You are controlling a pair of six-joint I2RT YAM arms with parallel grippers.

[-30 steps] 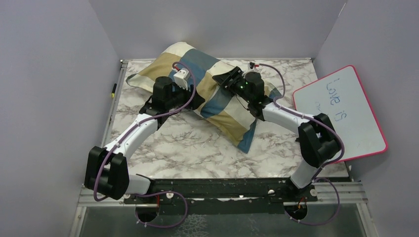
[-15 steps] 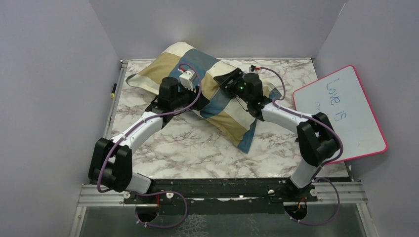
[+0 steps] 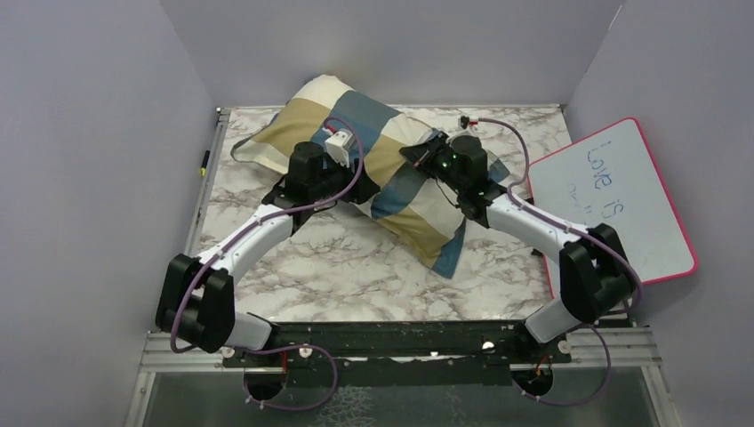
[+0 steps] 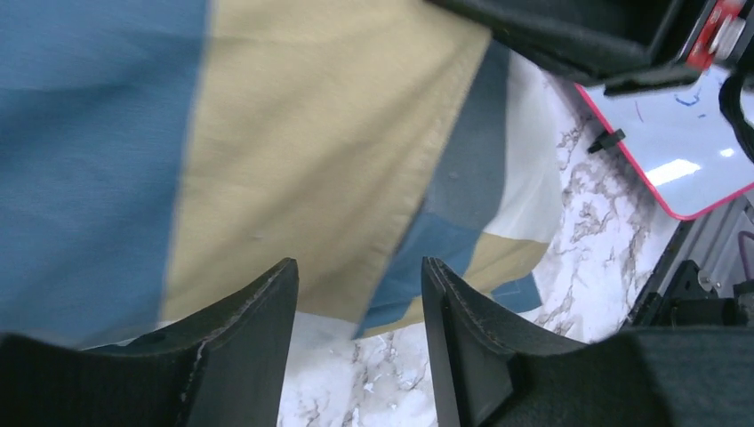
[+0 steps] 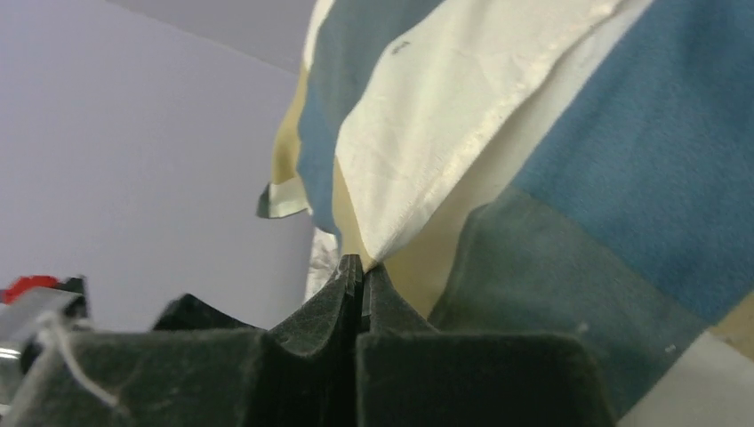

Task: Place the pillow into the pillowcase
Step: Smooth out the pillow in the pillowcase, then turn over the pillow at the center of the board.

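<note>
The pillowcase (image 3: 391,169), in blue, tan and cream blocks, lies plump and diagonal across the back of the marble table (image 3: 329,267). The pillow itself does not show. My right gripper (image 3: 412,153) sits on the case's upper right side. In the right wrist view its jaws (image 5: 360,265) are shut on the corner of a cream hemmed flap of the pillowcase (image 5: 622,133). My left gripper (image 3: 354,189) is at the case's near edge. In the left wrist view it (image 4: 358,263) stands open, with the pillowcase (image 4: 311,151) hanging just beyond the fingertips and nothing between them.
A pink-rimmed whiteboard (image 3: 622,205) leans at the table's right edge and also shows in the left wrist view (image 4: 676,160). A marker (image 3: 204,162) lies on the left rail. Grey walls close in the back and both sides.
The right gripper has shut on the pillowcase's flap and drawn slightly right, and its elbow swung right. The case shifted a little with it. The left gripper crept right along the case's edge.
</note>
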